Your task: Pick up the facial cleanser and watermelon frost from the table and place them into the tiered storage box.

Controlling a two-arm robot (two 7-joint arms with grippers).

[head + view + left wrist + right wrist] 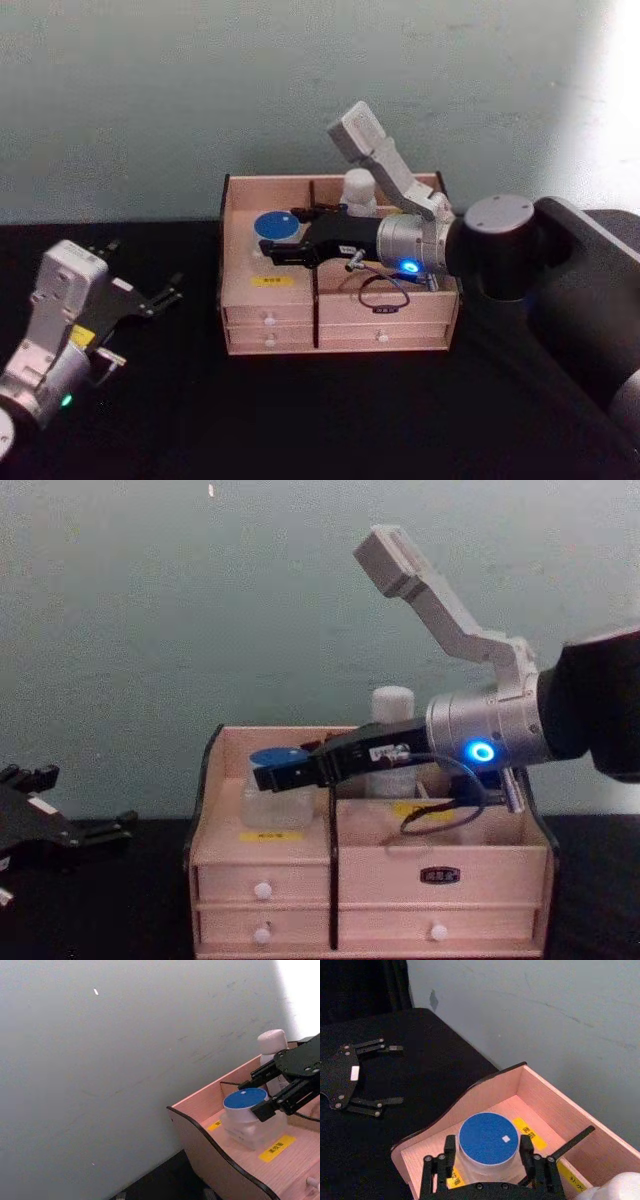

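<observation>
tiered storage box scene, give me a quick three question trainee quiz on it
1. True or false: the right hand has its fingers on either side of the round blue-lidded clear jar.
2. Which compartment of the pale-pink wooden tiered storage box holds that jar: A left, B right, C a drawer?
3. Fill in: the left hand, fingers open, sits over the black ____, to the box's left.

Key: 1 true. 2 A. 3 table.
</observation>
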